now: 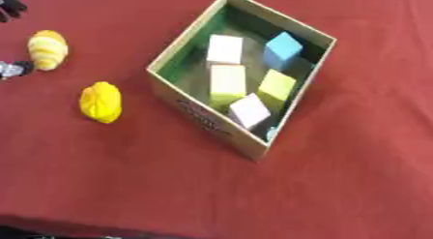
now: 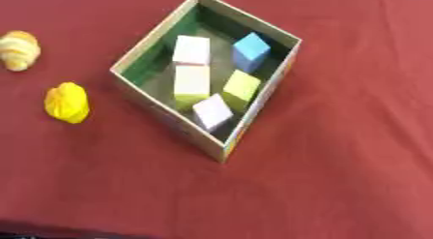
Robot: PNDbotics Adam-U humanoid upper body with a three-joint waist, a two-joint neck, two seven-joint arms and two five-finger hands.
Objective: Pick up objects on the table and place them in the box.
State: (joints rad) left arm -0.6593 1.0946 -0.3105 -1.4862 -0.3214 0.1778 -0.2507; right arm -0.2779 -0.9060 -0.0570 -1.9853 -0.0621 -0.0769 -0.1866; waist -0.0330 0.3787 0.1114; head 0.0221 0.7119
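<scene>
A cardboard box [image 1: 203, 118] with a green inside stands askew at the middle of the red table. In it lie several blocks: white [image 1: 225, 48], blue [image 1: 282, 48], cream [image 1: 227, 81], yellow-green [image 1: 277, 86] and pale lilac [image 1: 249, 110]. Left of the box lie a striped yellow croissant-shaped thing [image 1: 47, 49] and a plain yellow lumpy thing [image 1: 101, 101]. My left hand [image 1: 10, 8] only peeks in at the left edge, with dark fingers above the croissant shape and a silver-black tip [image 1: 13, 68] just below it, spread wide and holding nothing. My right hand is out of sight.
Red cloth [image 1: 355, 175] covers the whole table. Its front edge runs along the bottom, with a dark strip [image 1: 34, 231] under it at the lower left. Bare cloth stretches right of the box and in front of it.
</scene>
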